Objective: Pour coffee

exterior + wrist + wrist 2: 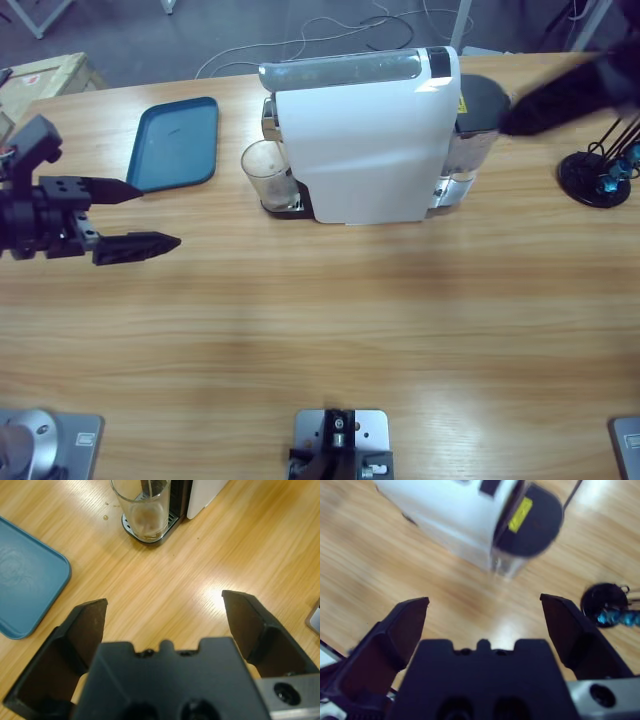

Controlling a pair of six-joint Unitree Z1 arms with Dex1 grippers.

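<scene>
Leftmost, the left gripper (135, 215) hangs over bare table (320, 330) with its jaws spread wide and nothing between them, pointing toward the machine. Its wrist view looks along the jaws at the glass, well apart from them.

Just beyond it lies a blue tray (178, 142), flat on the wood near the far edge, with nothing in it that shows.

Next comes a clear glass (266, 175), upright on the dark drip stand at the left end of the white coffee machine (365, 135), touching or just beside the machine's front. In the left wrist view the glass (145, 507) holds a shallow brownish layer of coffee (147, 524) at the bottom, with a thin stream running down into it from above. A few small drops (105, 511) sit on the wood just beside the stand.

The machine lies long across the middle of the table, its silvery top toward the far edge. At its right end is a dark round cap over a clear tank (472, 150); what the tank holds cannot be told.

Further right, the right gripper (485, 625) hovers above that end of the machine, jaws spread, gripping nothing; in the high view it is only a dark blur (565, 95).

At the far right stands a black round stand (598, 172) with blue bits on it.
</scene>
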